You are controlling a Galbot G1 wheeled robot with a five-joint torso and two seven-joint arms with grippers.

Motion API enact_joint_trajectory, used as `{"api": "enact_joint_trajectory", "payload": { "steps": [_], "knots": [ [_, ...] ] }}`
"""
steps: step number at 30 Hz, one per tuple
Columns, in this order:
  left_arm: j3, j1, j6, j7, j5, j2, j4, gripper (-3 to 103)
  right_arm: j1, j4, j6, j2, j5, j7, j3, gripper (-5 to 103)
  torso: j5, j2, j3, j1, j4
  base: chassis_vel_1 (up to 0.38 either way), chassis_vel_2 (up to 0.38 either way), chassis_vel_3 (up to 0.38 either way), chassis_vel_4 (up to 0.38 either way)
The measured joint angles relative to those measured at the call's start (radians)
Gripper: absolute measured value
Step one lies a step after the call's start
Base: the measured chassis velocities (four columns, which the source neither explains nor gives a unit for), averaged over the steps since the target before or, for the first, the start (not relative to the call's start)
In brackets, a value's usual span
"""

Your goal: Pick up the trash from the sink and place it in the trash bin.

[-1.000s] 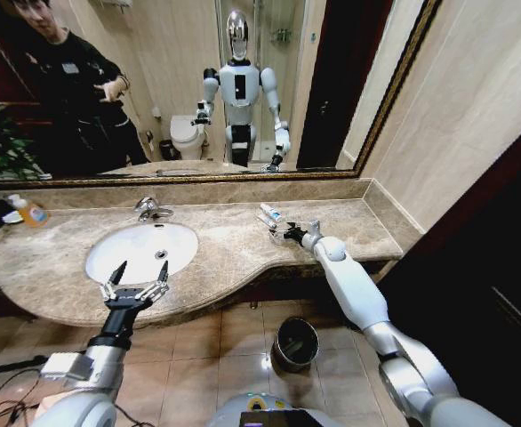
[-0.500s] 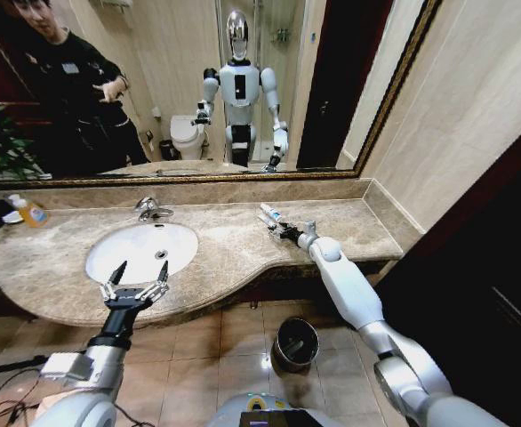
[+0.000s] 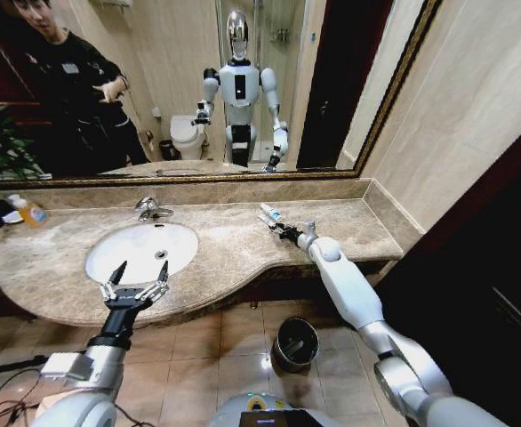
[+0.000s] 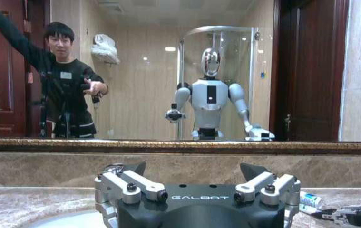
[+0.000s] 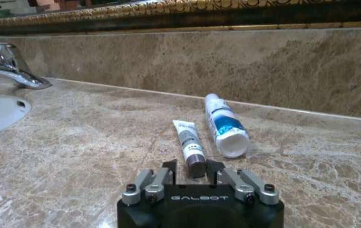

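Observation:
Two pieces of trash lie on the marble counter right of the sink (image 3: 142,249): a small white tube (image 5: 189,142) with a dark end and a larger white tube with a blue label (image 5: 224,126). In the head view they sit together (image 3: 270,213). My right gripper (image 5: 191,167) is low on the counter, its fingers closed in on the small tube's dark end. My left gripper (image 3: 136,280) hovers open over the sink's front rim, holding nothing. The trash bin (image 3: 296,343) stands on the floor below the counter.
A chrome tap (image 3: 151,209) stands behind the basin. An orange soap bottle (image 3: 31,212) is at the counter's far left. A framed mirror runs along the back wall. The tiled floor around the bin is free.
My right gripper has slid a little forward along the counter onto the small tube's end. The left arm has not moved.

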Motion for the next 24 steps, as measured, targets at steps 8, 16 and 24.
{"api": "enact_joint_trajectory", "payload": {
  "steps": [8, 16, 24],
  "knots": [
    [0.0, 0.0, 0.0, 0.0, 0.0, 0.0, 0.0, 100, -0.001, 0.016, -0.001, -0.003, 0.0, 0.006, 0.0, 16, 0.0, 0.0, 0.0, 0.0, 0.0, 0.0, 0.0, 0.0, 0.0],
    [0.0, 0.0, 0.0, 0.0, 0.0, 0.0, 0.0, 100, -0.023, 0.058, -0.002, -0.013, 0.007, 0.026, 0.002, 16, 0.0001, 0.0, 0.0, 0.0, 0.0, 0.0, 0.0, 0.0, 0.0],
    [0.0, 0.0, 0.0, 0.0, 0.0, 0.0, 0.0, 100, -0.07, 0.21, -0.035, -0.066, 0.076, 0.072, 0.0, 16, 0.0001, 0.0, 0.0, 0.0, -0.0001, 0.0, 0.0, 0.0, 0.0]
  ]
}}
